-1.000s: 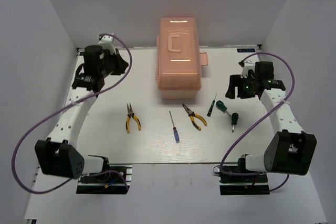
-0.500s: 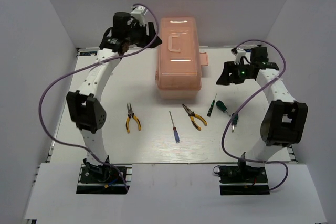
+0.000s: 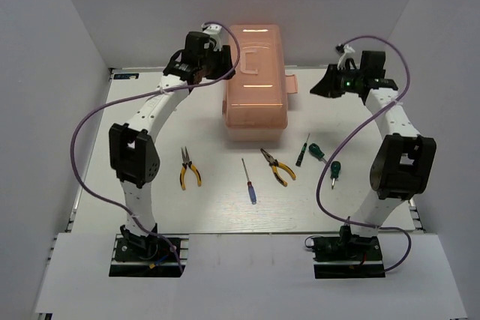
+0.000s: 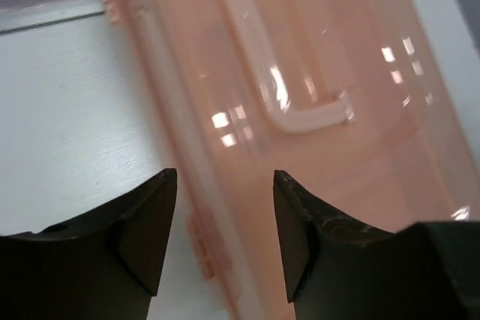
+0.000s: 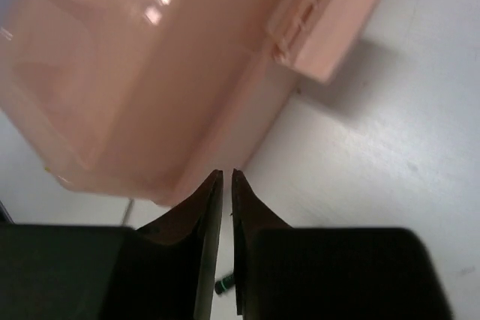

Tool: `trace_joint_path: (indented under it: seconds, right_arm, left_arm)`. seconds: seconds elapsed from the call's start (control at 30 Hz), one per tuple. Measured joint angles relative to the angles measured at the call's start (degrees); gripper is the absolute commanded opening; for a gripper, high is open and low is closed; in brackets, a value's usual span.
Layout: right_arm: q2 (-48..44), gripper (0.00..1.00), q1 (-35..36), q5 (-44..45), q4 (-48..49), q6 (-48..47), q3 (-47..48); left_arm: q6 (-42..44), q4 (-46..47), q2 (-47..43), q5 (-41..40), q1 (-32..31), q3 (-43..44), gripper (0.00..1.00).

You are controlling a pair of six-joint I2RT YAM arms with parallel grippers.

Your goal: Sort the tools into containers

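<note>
The peach-pink toolbox point(image 3: 255, 84) stands at the back centre with its lid down and its handle point(image 4: 289, 58) on top. My left gripper point(image 3: 226, 65) hovers open over the box's left edge point(image 4: 191, 185), holding nothing. My right gripper point(image 3: 319, 89) is to the right of the box near its latch tab point(image 5: 330, 16), jaws shut with only a thin slit and nothing between them. On the table lie two yellow-handled pliers point(image 3: 189, 170) point(image 3: 277, 166), a blue-handled screwdriver point(image 3: 249, 183), a slim green screwdriver point(image 3: 302, 149) and two short green-handled screwdrivers point(image 3: 317, 153) point(image 3: 334, 171).
White walls close in the table point(image 3: 150, 125) at the back and on both sides. Purple cables loop off both arms. The tools lie in a row in front of the toolbox, between the two arm bases.
Both arms have swung from the table's sides to the toolbox. The left gripper has opened and now sits over the box's left edge. The right gripper has closed beside the latch.
</note>
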Motion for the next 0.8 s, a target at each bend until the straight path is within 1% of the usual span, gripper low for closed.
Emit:
trace_joint_path:
  seconds: [0.03, 0.07, 0.1, 0.13, 0.17, 0.2, 0.23, 0.27, 0.3, 0.33, 0.37, 0.4, 0.43, 0.47, 0.53, 0.6, 0.63, 0.73, 0.8]
  right_arm:
    - [-0.57, 0.00, 0.33, -0.70, 1.33, 1.09, 0.76]
    - [-0.74, 0.00, 0.59, -1.38, 2.47, 1.95, 2.38]
    - [-0.70, 0.00, 1.20, -1.70, 4.02, 3.48, 4.61]
    - [-0.39, 0.00, 2.03, -1.81, 5.25, 4.92, 7.26]
    - [0.04, 0.00, 2.99, -1.81, 6.67, 5.99, 9.77]
    - [0.87, 0.00, 4.35, -1.86, 8.85, 7.54, 12.68]
    - [1.70, 0.00, 5.77, -1.75, 10.56, 9.07, 15.26]
    - [2.93, 0.10, 7.28, -1.53, 12.17, 10.73, 18.14]
    - [4.94, 0.17, 8.87, -1.38, 12.85, 12.44, 21.77]
    - [7.50, 0.28, 10.51, -1.11, 13.40, 13.90, 26.23]
    - [10.34, 0.45, 12.09, -0.55, 13.60, 15.23, 30.62]
    - [13.33, 0.54, 13.66, 0.28, 13.99, 16.22, 35.01]
    - [16.06, 0.64, 15.23, 1.51, 14.69, 17.25, 38.10]
    - [18.40, 0.67, 16.81, 2.32, 14.86, 18.05, 40.57]
    - [22.03, 0.67, 19.56, 5.29, 15.23, 19.21, 42.53]
    - [24.37, 0.67, 22.03, 8.35, 14.95, 19.80, 42.62]
    - [25.42, 0.66, 23.21, 10.03, 14.75, 19.93, 42.60]
    - [27.19, 0.63, 26.18, 15.50, 14.47, 20.11, 42.18]
    - [27.43, 0.63, 27.58, 19.17, 14.21, 20.06, 42.03]
  left_arm:
    - [-0.68, 1.97, -2.45, -1.27, 0.17, -4.15, 0.54]
    - [-1.44, 3.43, -5.55, -2.80, 0.37, -9.05, 0.27]
    - [-2.38, 4.50, -8.17, -3.96, 0.61, -12.79, 0.17]
    - [-2.71, 5.77, -10.93, -5.20, 0.85, -16.55, 0.13]
    - [-3.26, 6.47, -13.53, -6.19, 1.07, -19.56, 0.11]
    - [-3.65, 7.06, -15.41, -6.71, 1.27, -21.53, 0.12]
    - [-3.98, 8.22, -17.14, -6.86, 1.60, -23.17, 0.19]
    - [-4.46, 9.14, -18.45, -6.86, 1.97, -24.33, 0.47]
    - [-4.44, 10.01, -19.15, -6.69, 2.21, -25.03, 0.58]
    - [-5.16, 11.06, -19.67, -6.47, 2.34, -25.75, 0.64]
    - [-5.99, 12.66, -20.02, -5.95, 2.43, -26.75, 0.69]
    - [-6.58, 14.19, -20.22, -5.31, 2.45, -28.00, 0.77]
    - [-7.06, 15.72, -20.35, -4.50, 2.43, -29.55, 0.79]
    - [-7.65, 16.61, -20.35, -3.74, 2.40, -31.15, 0.79]
    - [-8.52, 17.46, -20.31, -2.03, 2.40, -33.70, 0.82]
    - [-8.76, 17.62, -20.20, -0.02, 2.40, -34.75, 0.82]
    - [-8.76, 17.94, -20.20, 1.09, 2.40, -34.93, 0.82]
    - [-8.57, 19.78, -20.20, 4.00, 2.40, -34.97, 0.82]
    - [-8.55, 21.31, -20.20, 5.46, 2.40, -35.34, 0.82]
